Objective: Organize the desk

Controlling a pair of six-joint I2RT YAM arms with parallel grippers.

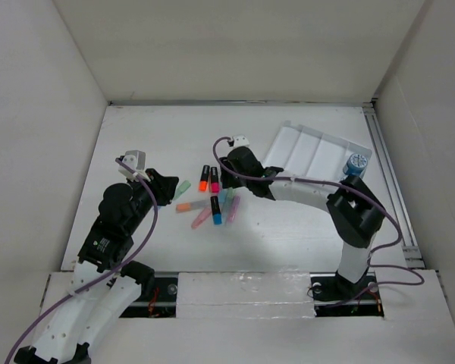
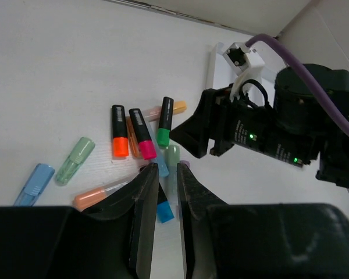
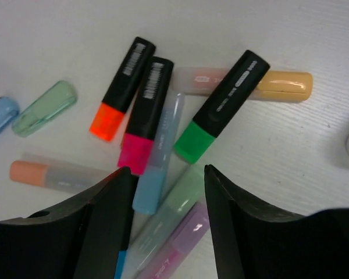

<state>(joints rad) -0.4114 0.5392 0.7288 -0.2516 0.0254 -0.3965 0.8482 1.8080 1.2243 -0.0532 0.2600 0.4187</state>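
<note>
Right now the right tool (image 3: 167, 171) hangs about half open, jaws closing, over the highlighter pile, with the pale blue highlighter (image 3: 160, 157) under its gap and the green-capped highlighter (image 3: 221, 107) just ahead; the bench (image 1: 288, 235) lies directly below both tools. The left tool (image 2: 167, 167) is nearly pinched, only a slit between its jaws, gripping nothing, with the pile just ahead of it. Best bet: drop straight onto one pen, jaws across the barrel, clear of touching neighbours, then carry it to the compartmented tray (image 1: 311, 148) behind the right tool.
</note>
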